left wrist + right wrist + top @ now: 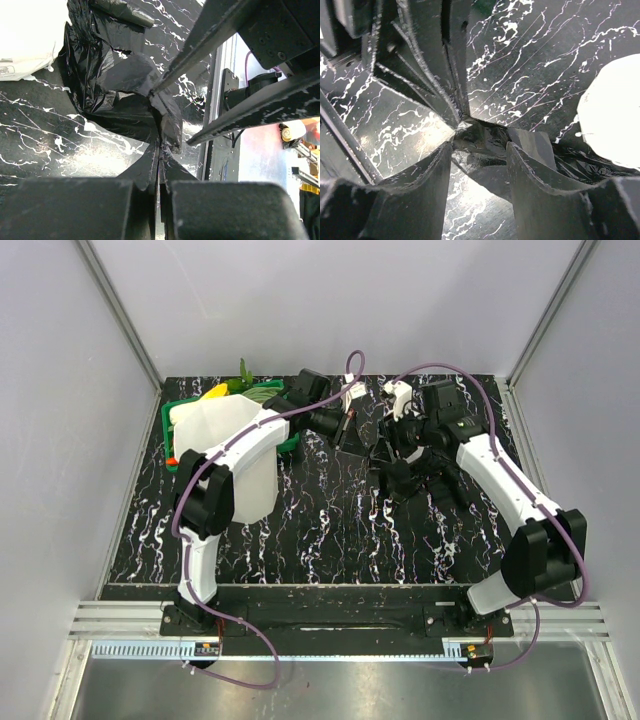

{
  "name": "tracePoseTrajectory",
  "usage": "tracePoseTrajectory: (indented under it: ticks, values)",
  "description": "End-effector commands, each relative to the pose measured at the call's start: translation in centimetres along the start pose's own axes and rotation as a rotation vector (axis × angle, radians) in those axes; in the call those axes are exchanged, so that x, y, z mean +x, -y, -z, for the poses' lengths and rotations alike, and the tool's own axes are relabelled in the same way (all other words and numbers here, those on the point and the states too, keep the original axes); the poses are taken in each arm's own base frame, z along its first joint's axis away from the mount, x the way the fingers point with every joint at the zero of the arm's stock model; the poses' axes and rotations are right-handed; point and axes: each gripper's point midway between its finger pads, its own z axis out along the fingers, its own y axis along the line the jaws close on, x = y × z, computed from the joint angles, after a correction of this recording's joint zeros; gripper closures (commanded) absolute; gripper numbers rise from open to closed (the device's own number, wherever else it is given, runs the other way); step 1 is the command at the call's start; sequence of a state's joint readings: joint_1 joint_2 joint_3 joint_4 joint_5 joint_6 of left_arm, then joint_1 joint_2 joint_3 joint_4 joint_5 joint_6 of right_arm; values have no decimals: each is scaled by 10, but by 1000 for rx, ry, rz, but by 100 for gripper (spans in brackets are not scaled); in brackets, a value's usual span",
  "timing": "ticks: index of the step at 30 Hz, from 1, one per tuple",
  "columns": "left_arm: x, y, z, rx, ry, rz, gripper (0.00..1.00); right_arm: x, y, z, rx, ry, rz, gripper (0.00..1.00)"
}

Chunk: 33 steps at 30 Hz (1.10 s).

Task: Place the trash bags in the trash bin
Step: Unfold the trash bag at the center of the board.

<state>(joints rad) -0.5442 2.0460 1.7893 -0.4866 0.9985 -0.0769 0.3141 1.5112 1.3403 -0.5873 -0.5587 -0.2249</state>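
The trash bag (110,85), thin glossy black film, lies crumpled on the black marbled table. My left gripper (160,145) is shut on a pinched fold of it. In the top view that gripper (352,428) hangs over the back middle of the table with the bag (366,440) under it. My right gripper (480,150) is open, and its two fingers (530,165) straddle the bag's film (485,137) just below the left gripper's tips. The trash bin (235,455), tall and translucent white, stands at the left under the left arm.
A green basket (190,410) of toy vegetables sits behind the bin at the back left. Grey walls close in the back and both sides.
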Motion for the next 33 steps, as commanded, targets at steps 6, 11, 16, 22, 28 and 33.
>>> tracePoseTrajectory:
  ticks: [6, 11, 16, 22, 28, 33]
  values:
    - [-18, 28, 7, 57, 50, -71, 100, -7, 4, -11, 9, 29, -1, 50]
    - [-18, 29, 6, 59, 49, -78, 100, 1, 0, -16, -16, 11, -12, 57]
    - [-17, 31, 5, 71, 46, -84, 100, 6, -7, -18, -50, 3, -16, 58]
    - [-16, 36, 4, 92, 42, -93, 100, 9, -9, -22, -78, -14, -18, 73]
    - [-13, 40, 5, 105, 38, -107, 100, 9, -5, -23, -58, -13, -8, 97]
    - [-6, 39, 8, 87, 18, -126, 100, 3, 4, -16, 10, 1, 21, 100]
